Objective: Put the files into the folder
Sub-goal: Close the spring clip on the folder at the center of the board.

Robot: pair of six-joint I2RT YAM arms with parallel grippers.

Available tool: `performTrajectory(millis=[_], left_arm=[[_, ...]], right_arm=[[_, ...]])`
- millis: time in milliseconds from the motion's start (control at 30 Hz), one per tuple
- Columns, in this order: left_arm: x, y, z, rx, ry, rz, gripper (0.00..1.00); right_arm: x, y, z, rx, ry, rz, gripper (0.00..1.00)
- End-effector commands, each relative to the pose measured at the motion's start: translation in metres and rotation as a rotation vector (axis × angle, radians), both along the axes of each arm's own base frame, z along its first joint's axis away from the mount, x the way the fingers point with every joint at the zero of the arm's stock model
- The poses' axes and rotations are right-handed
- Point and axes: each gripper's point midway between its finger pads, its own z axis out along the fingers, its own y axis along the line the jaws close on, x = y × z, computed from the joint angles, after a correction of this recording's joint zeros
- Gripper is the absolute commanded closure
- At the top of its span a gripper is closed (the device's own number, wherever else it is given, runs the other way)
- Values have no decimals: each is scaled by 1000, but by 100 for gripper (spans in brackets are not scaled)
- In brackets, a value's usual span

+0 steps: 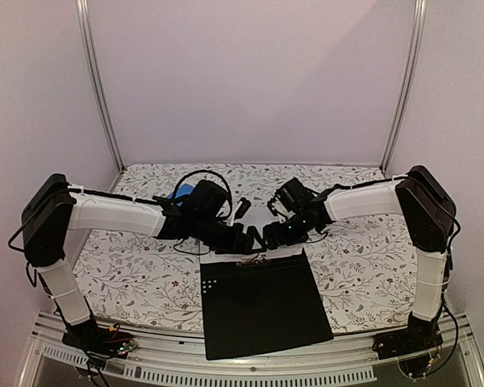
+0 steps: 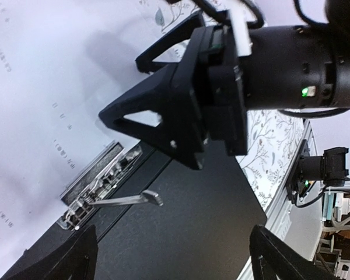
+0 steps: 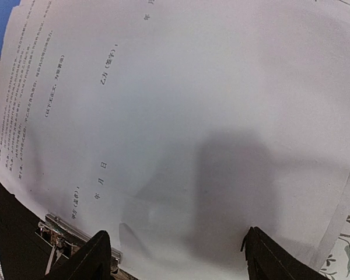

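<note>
My grippers meet at the top edge of the open folder (image 1: 262, 306), lower centre of the overhead view, I judge because the metal clip (image 2: 96, 189) there must take the files (image 3: 181, 105). My left gripper (image 2: 174, 236) is spread wide and empty over the black inside. My right gripper (image 3: 176, 236), also wide and empty, hovers above the sheets. They lie flat, white and lightly printed, edge against the clip; whether tucked under, I can't tell.

Black folder (image 1: 262, 306), white files (image 3: 192, 116), floral tablecloth (image 1: 137, 278)

files (image 3: 210, 105) cropped by edges, print too small
</note>
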Motion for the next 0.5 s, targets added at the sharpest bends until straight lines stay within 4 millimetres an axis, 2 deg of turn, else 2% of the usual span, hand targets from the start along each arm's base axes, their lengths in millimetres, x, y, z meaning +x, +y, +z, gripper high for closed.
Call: performTrajectory(millis=[0, 233, 333, 467], left_arm=[[2, 19, -17, 38, 16, 39, 10], [9, 24, -34, 14, 79, 90, 10], [20, 22, -32, -17, 60, 113, 10], [36, 28, -40, -23, 76, 151, 11]], right_arm=[[-9, -7, -10, -19, 41, 4, 21], [-9, -7, -11, -19, 44, 3, 21], [-9, -7, -12, -18, 47, 3, 21], [-10, -6, -12, -18, 49, 5, 21]])
